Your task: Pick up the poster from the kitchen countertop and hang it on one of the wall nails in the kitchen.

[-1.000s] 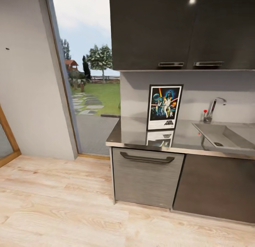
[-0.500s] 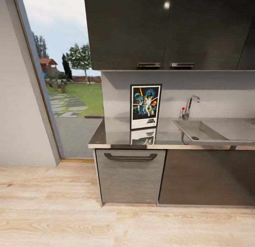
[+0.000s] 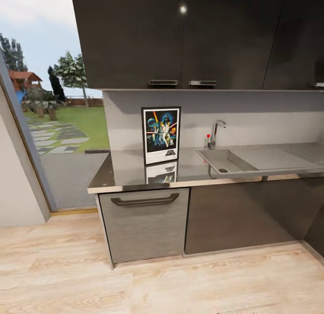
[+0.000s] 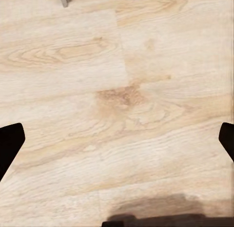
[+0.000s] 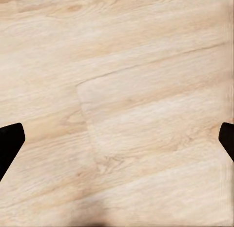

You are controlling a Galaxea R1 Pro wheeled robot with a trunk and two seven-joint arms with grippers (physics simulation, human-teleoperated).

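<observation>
Head view: the poster [image 3: 161,134] stands upright on the kitchen countertop [image 3: 130,170], left of the sink [image 3: 225,161], leaning on the far wall so its artwork faces the room; long axis vertical, logo lowermost. Left wrist view: left gripper [image 4: 117,141] spread wide, empty, aimed at the wooden floor [image 4: 117,90]. Right wrist view: right gripper [image 5: 117,141] likewise spread over bare planks.

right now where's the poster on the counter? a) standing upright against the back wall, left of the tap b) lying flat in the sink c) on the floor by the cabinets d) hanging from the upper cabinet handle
a: the poster stands upright on the kitchen countertop against the back wall, left of the tap.
</observation>
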